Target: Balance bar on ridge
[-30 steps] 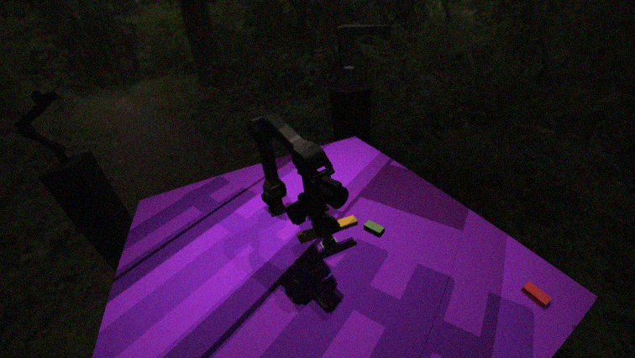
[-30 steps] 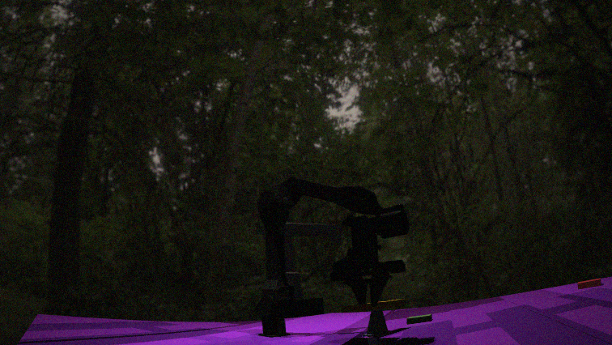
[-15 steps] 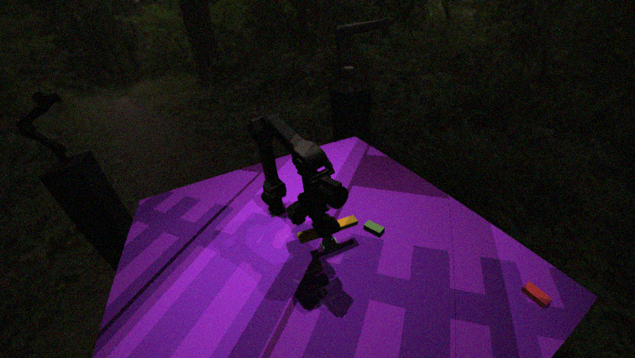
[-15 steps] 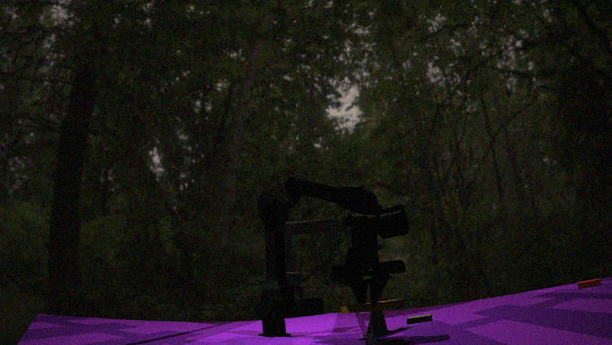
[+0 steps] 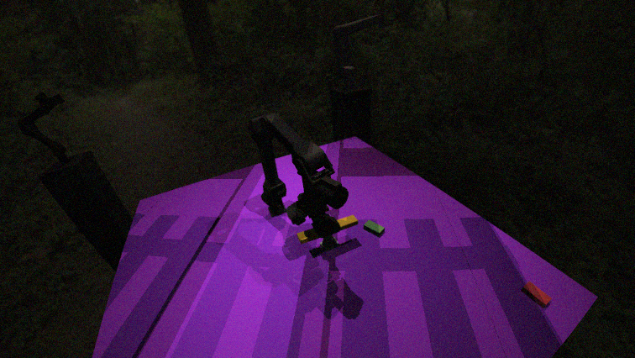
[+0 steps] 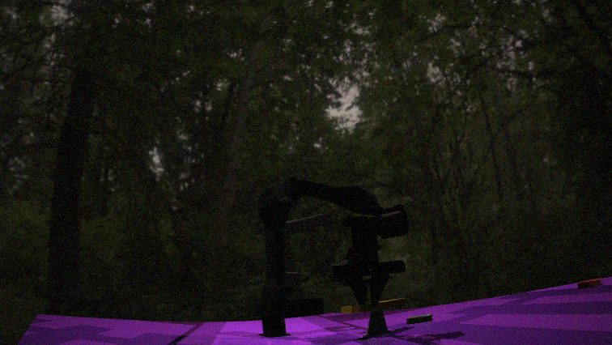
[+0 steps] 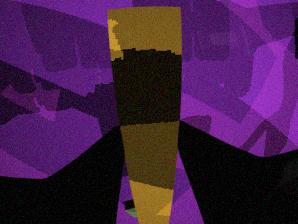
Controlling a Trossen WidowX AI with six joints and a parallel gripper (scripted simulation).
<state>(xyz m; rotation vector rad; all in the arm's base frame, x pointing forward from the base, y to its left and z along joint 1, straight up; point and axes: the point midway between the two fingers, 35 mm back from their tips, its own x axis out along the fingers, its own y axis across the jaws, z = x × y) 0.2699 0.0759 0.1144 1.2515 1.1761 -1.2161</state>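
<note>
Tool [image 5: 327, 229] [image 6: 369, 303] [image 7: 149, 129]: pointed down over ridge, fingers shut on yellow bar's mid-section, one per side.
Bar [image 5: 348, 221] [image 6: 392, 303] [image 7: 152, 150]: yellow, w/ both ends sticking out past the fingers; sat up at approx. the ridge's top, off the counter. Contact w/ ridge & exact level: couldn't tell, too dark.
Ridge [image 5: 329, 242] [image 6: 377, 324]: dark wedge, narrow top up, stood on counter below tool.
Arm [image 5: 293, 133] [image 6: 336, 193]: black, bent, reached over to above ridge.
Green block [image 5: 374, 228] [image 6: 418, 318] [image 7: 131, 212]: on counter near ridge, to its R in top view, apart from bar; only a sliver showed in wrist cam.
Red block [image 5: 536, 294] [image 6: 588, 283]: on counter, well apart from ridge, far R in top view.
Counter [image 5: 257, 311] [image 6: 513, 317] [image 7: 260, 95]: purple, w/ dark shadow bands around ridge.
</note>
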